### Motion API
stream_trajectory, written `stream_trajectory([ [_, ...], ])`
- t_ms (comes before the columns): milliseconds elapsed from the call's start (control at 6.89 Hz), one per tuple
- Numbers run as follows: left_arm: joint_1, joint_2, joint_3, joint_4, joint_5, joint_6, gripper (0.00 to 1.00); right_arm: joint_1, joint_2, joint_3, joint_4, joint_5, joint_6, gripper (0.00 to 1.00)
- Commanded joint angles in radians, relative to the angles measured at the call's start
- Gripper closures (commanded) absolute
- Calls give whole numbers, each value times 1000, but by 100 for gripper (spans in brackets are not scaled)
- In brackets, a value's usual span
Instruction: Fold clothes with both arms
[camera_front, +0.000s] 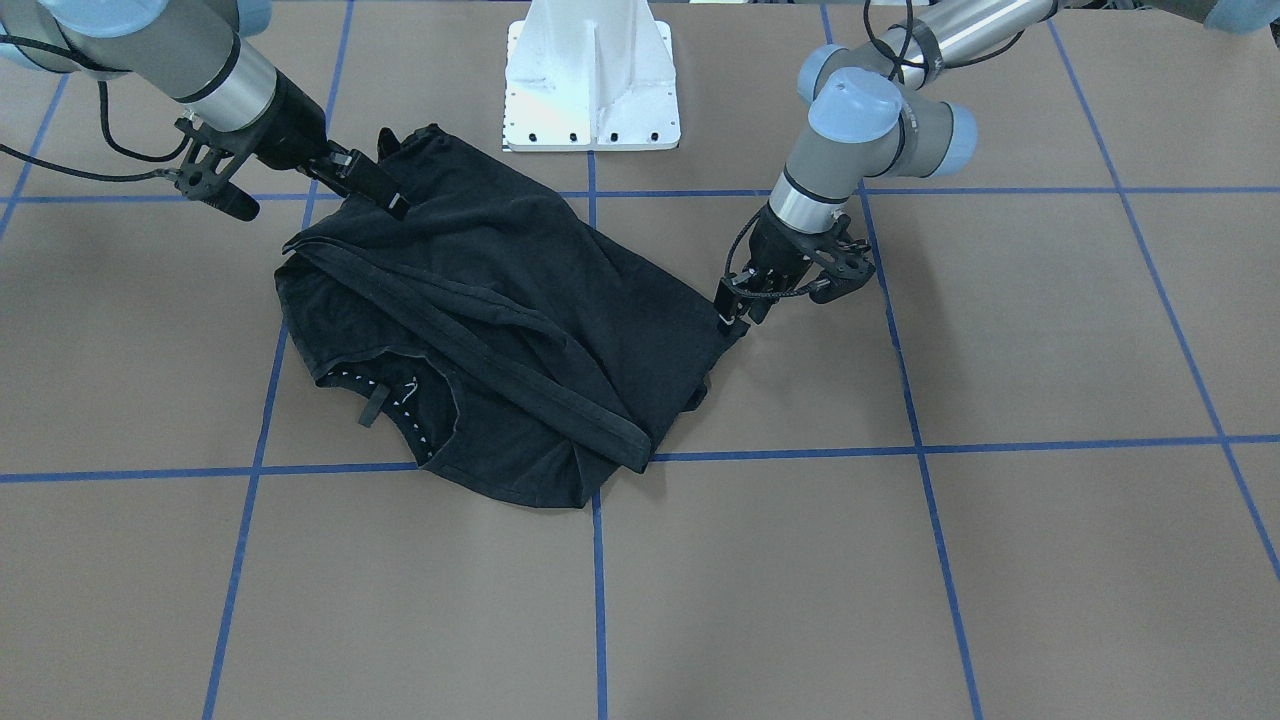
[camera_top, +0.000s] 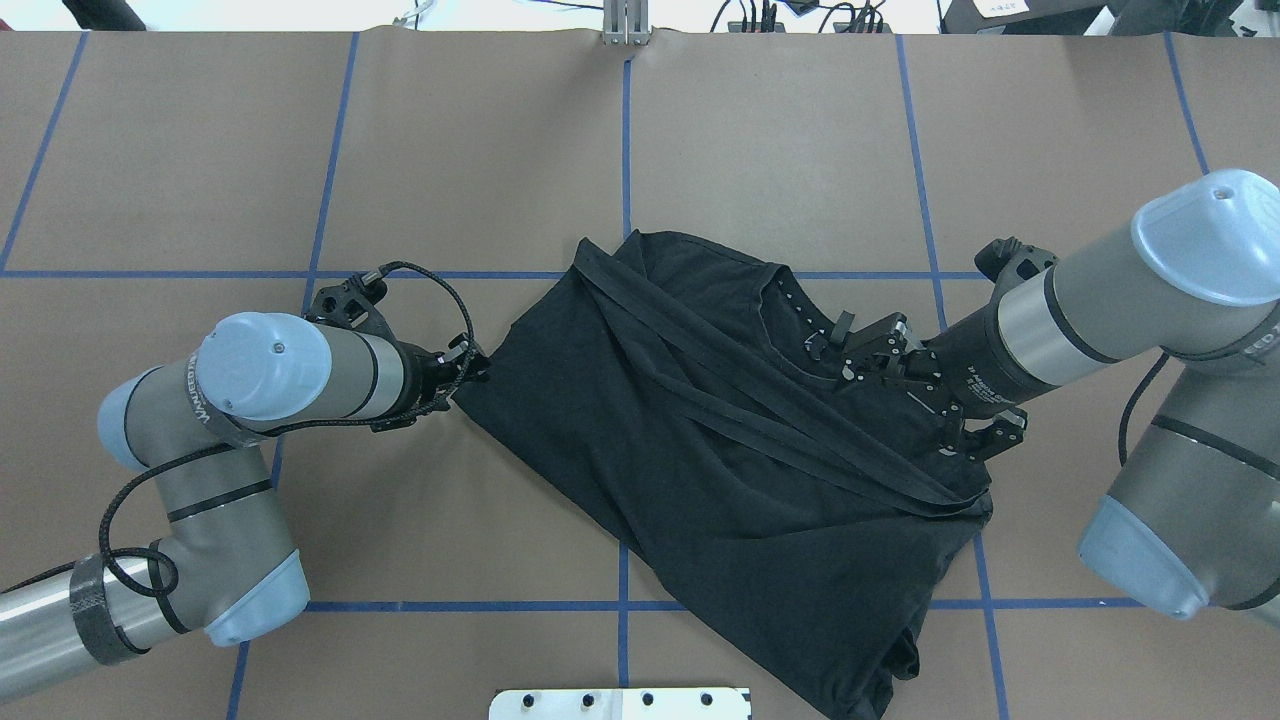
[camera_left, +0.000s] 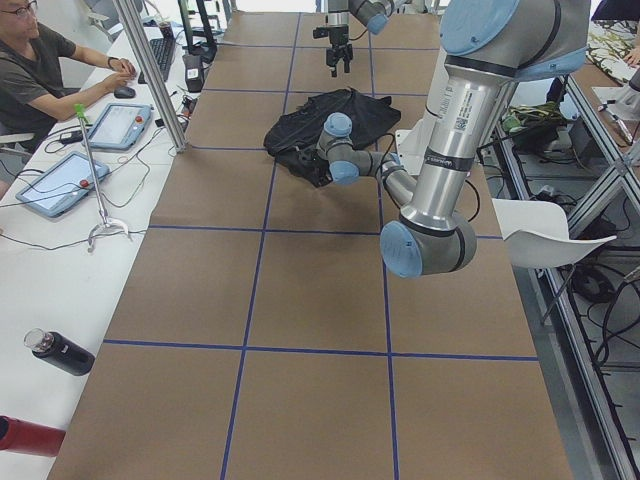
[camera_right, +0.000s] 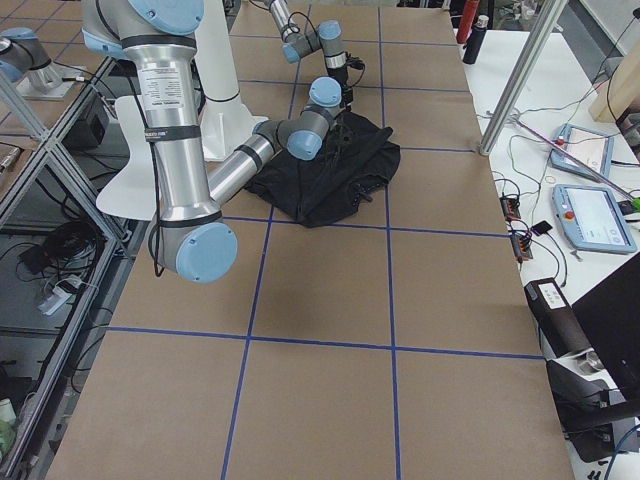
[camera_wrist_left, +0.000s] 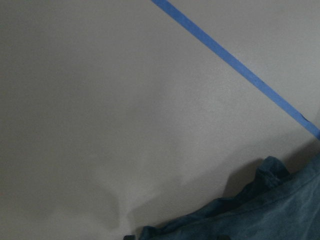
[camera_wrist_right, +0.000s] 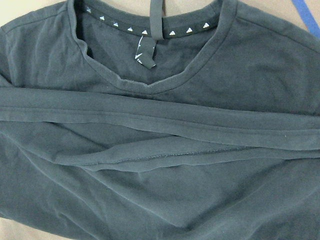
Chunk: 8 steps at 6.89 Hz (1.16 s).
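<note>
Black, limp T-shirt (camera_top: 740, 480) lies rumpled mid-counter (camera_top: 300, 150), nearer the robot-side edge. It looks light and floppy, best taken at the hem corners. Left hand (camera_top: 472, 372) is at one corner, part open. Right hand (camera_top: 860, 350) hovers by the collar (camera_wrist_right: 130, 82); it is fully open.

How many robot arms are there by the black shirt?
2. The left arm reaches the T-shirt's corner on the overhead view's left side. The right arm comes in from the right, with the right tool near the collar. None looks hidden.
</note>
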Motion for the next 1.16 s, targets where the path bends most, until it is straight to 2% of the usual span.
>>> stream_trajectory([
  [0, 1, -1, 11, -1, 3, 1, 39, 0, 0, -6, 0, -3, 0, 0],
  [290, 1, -1, 18, -1, 3, 2, 41, 0, -4, -6, 0, -5, 0, 0],
  [581, 1, 1, 22, -1, 1, 1, 49, 0, -7, -6, 0, -5, 0, 0],
  [871, 1, 2, 25, -3, 0, -1, 100, -2, -10, -6, 0, -5, 0, 0],
  [1016, 1, -1, 22, -1, 0, -1, 100, 0, -10, -6, 0, -5, 0, 0],
])
